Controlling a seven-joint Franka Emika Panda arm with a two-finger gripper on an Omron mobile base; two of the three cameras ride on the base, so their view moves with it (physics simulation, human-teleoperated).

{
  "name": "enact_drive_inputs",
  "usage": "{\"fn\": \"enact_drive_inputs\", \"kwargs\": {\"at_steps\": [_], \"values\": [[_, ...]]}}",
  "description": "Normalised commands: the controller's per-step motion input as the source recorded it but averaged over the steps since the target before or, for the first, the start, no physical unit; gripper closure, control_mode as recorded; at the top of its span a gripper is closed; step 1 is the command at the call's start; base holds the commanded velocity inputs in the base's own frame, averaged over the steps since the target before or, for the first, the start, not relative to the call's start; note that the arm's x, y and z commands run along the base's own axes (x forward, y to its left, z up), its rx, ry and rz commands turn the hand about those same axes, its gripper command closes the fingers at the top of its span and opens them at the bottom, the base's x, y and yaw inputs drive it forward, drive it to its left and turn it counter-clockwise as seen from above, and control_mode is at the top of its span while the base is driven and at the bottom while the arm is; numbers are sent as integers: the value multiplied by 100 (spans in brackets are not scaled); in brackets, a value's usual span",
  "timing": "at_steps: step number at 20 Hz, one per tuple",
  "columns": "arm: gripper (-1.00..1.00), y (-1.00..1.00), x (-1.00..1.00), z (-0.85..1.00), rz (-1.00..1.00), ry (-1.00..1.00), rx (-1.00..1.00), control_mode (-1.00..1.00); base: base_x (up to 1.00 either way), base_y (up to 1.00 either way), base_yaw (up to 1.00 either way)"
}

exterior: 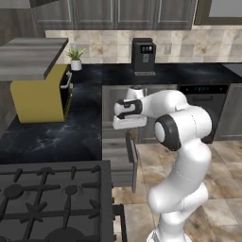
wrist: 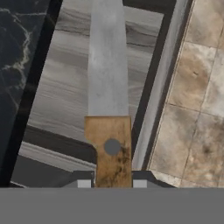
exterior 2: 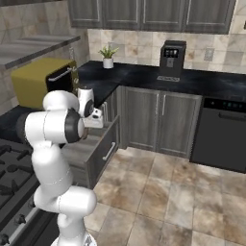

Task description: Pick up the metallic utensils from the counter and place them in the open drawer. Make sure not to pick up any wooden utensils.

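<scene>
My gripper point(wrist: 112, 183) is shut on the brown handle of a knife point(wrist: 107, 65), one of the metallic utensils. Its long silver blade points away from the hand. The knife hangs over the inside of the open drawer point(wrist: 57, 87), whose grey wood-grain bottom lies under the blade. In the left base view the hand point(exterior: 127, 116) hovers above the drawer point(exterior: 118, 158), beside the black counter point(exterior: 56, 132). The right base view has the hand point(exterior 2: 93, 115) over the drawer point(exterior 2: 103, 149) too. The wooden utensils are out of view.
A yellow microwave point(exterior: 40, 97) stands on the counter to the left, with a potted plant point(exterior: 75, 57) and a coffee machine point(exterior: 143, 56) at the back. A gas stove point(exterior: 52, 198) lies nearest. A dishwasher point(exterior 2: 223, 132) and tiled floor point(exterior 2: 158, 192) are on the right.
</scene>
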Motion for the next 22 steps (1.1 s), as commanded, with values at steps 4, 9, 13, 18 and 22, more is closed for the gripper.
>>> {"fn": "enact_drive_inputs", "kwargs": {"at_steps": [4,9,13,18,22], "values": [[100,0,10,-24,-13,9,4,-100,0,0,0],[100,0,17,-30,0,0,-1,-100,0,0,0],[100,0,33,-59,0,0,-5,-100,0,0,0],[100,0,35,-66,0,0,-4,-100,0,0,0],[100,0,38,-70,-1,-2,-1,-100,0,0,0]]}}
